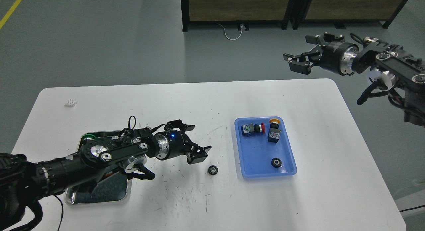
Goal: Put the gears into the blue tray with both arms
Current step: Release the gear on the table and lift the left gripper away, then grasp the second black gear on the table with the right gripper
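One gear point(212, 170) lies flat on the white table, just left of the blue tray point(255, 164). A second gear point(276, 162) rests inside the tray near its front edge. My left gripper point(198, 139) hovers up and to the left of the loose gear, open and holding nothing, with a blue light on its wrist. High beyond the table's far right corner, my right gripper point(300, 50) is open and empty.
Two push-button switches point(252, 128) point(274, 133) lie at the back of the blue tray. A shiny metal tray point(99, 201) sits at the front left, mostly under my left arm. A small white piece point(71, 102) lies at the far left.
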Available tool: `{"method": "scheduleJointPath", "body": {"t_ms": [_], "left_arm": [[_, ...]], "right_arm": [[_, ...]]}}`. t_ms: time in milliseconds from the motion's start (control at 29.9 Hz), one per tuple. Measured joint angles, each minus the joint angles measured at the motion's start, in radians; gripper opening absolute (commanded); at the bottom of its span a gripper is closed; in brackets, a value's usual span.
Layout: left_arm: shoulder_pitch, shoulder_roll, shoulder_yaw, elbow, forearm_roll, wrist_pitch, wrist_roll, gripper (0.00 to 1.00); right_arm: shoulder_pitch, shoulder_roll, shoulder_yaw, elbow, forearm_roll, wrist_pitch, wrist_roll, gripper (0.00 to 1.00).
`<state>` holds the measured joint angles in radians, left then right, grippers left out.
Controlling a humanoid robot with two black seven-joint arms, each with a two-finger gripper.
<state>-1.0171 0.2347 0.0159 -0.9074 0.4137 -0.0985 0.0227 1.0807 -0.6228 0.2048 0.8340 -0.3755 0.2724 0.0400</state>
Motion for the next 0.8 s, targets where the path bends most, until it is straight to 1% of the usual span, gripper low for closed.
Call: {"method": "scheduleJointPath", "body": {"t_ms": [134,234,301,401,535,635,802], "left_arm": [[-0.021,0.227,-0.049,-0.039,-0.008,-0.073,0.002,0.97],[-0.022,0.375,-0.084,-0.047,-0.008,-0.123,0.0,0.97],[-0.023,0.457,-0.097,-0.048,-0.008,-0.151,-0.004,0.97],[-0.023,0.56,-0.105,-0.049,-0.008,-0.177,-0.022,0.97],[-0.018,0.663,-0.106,-0.05,-0.012,-0.188,-0.043,0.97],[-0.015,0.715,-0.106,-0.05,-0.019,-0.192,-0.055,0.97],[-0.015,0.746,-0.109,-0.049,-0.061,-0.192,-0.062,0.97]], "right_arm": [[-0.034,0.016,-0.036,0.076,0.0,0.036,0.0,0.99],[-0.055,0.043,-0.059,0.115,-0.001,0.072,-0.001,0.99],[-0.062,0.071,-0.085,0.131,-0.002,0.091,-0.001,0.99],[-0.065,0.127,-0.143,0.144,-0.012,0.103,-0.002,0.99],[-0.065,0.203,-0.225,0.146,-0.056,0.104,-0.003,0.99],[-0.065,0.254,-0.274,0.144,-0.088,0.099,-0.004,0.99],[-0.065,0.319,-0.322,0.138,-0.111,0.075,-0.01,0.99]]}}
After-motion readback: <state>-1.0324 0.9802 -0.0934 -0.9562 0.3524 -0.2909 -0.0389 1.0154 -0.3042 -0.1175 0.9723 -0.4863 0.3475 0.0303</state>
